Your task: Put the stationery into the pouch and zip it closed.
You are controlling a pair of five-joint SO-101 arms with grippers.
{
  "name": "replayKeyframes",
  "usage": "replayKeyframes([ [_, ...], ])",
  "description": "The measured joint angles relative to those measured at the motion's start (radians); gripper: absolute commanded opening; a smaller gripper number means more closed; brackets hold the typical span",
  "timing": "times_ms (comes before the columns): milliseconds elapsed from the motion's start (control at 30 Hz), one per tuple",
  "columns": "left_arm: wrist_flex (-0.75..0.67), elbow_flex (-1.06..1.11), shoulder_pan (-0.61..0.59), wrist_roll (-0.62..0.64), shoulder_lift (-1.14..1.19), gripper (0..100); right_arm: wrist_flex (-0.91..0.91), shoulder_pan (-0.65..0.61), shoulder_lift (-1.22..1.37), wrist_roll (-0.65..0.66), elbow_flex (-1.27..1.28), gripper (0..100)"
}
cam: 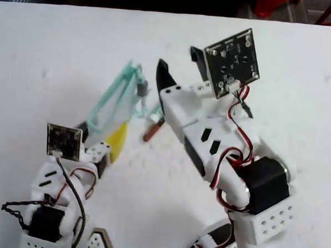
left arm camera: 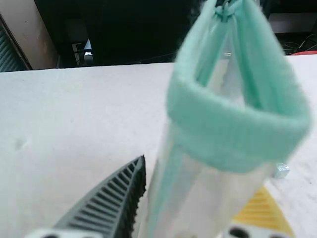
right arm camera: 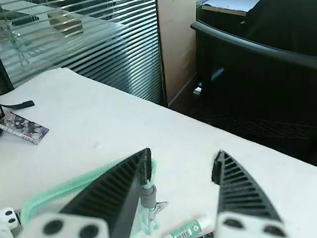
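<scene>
The white table (cam: 58, 57) is spreading across the whole scene. The right arm (cam: 231, 144) is standing over the right half, reaching toward the far middle. The left arm (cam: 55, 207) is sitting at the near left.

The pouch (cam: 114, 102), clear with teal edging, is standing on edge left of centre, running from the near left toward the far right. In the left wrist view its teal zip edges (left arm camera: 233, 124) are standing apart in a loop, so the mouth is gaping.

The right gripper (cam: 177, 58) is hovering with its black fingers spread wide. It is sitting just right of the pouch's far end and is gripping nothing. In the right wrist view the right gripper (right arm camera: 183, 158) is framing the table and the grey zip pull, with the teal edge passing beneath one finger.

The left gripper (cam: 100, 133) is pinching the near end of the pouch between a black finger (left arm camera: 116, 203) and a yellow finger (left arm camera: 260, 210).

A brownish pen (cam: 153, 129) with a pale end is lying on the table just right of the pouch, on the near side of the right gripper.

The grey zip pull (cam: 142, 88) is hanging at the pouch's far end, close to the right gripper's left finger.

A small card (right arm camera: 22, 130) is lying well apart on the table.
</scene>
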Motion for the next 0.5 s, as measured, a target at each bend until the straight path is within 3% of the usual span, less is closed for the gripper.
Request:
replayKeyframes([
  [267, 0.0, 0.0, -0.037, 0.0, 0.0, 26, 0.011, -0.002, 0.003, 0.0, 0.12, 19.4],
  [500, 0.0, 0.0, -0.038, 0.0, 0.0, 26, 0.011, 0.135, 0.203, -0.107, 0.129, 19.4],
])
